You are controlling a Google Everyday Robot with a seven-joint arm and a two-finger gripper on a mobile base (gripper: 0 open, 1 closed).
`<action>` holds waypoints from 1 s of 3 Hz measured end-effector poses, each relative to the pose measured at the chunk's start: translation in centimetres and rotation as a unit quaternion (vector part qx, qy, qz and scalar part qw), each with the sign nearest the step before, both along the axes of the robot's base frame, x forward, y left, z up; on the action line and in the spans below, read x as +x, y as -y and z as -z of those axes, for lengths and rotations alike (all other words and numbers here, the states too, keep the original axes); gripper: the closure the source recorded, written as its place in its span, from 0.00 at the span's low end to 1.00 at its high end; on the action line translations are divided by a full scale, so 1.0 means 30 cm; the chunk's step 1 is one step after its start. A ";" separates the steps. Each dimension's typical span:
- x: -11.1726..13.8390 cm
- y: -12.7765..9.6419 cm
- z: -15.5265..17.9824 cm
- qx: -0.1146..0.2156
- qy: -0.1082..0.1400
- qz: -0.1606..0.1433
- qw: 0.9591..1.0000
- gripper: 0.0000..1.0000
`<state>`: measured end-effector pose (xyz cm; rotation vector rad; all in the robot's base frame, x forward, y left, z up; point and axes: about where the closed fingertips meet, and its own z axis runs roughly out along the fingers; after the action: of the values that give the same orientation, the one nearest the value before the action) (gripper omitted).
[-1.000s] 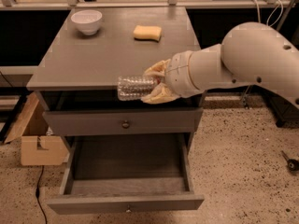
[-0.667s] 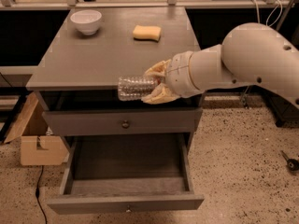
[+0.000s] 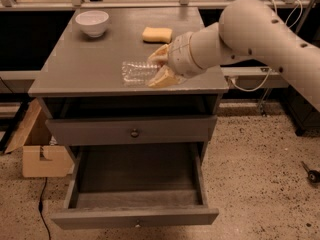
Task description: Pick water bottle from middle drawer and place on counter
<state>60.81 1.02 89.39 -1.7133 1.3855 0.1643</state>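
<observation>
Open middle drawer [image 3: 135,217], nearest, well below the jaws. Above it, the gripper [image 3: 156,66] at the front of the worktop [image 3: 82,66], jaws clenched on the water bottle [image 3: 135,73], which lies sideways, projecting past their tips. Just beyond the jaws, a yellow sponge [image 3: 157,34]; farther off, a white bowl [image 3: 92,22].

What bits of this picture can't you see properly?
The water bottle's neck end: camera view, covered by the gripper shut around it over the counter.
Whether the bottle rests on the counter: cannot tell from this angle.
Slot under the counter: too dark.
Robot arm: cut off by the right edge.
</observation>
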 end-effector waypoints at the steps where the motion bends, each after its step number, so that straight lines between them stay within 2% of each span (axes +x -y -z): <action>1: 0.189 -0.045 -0.020 -0.006 -0.018 0.009 1.000 1.00; 2: 0.397 -0.114 -0.035 -0.019 -0.049 0.037 0.998 1.00; 3: 0.519 -0.147 -0.010 -0.030 -0.084 0.079 0.993 1.00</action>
<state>76.37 5.44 89.70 -1.6607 1.6597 0.1821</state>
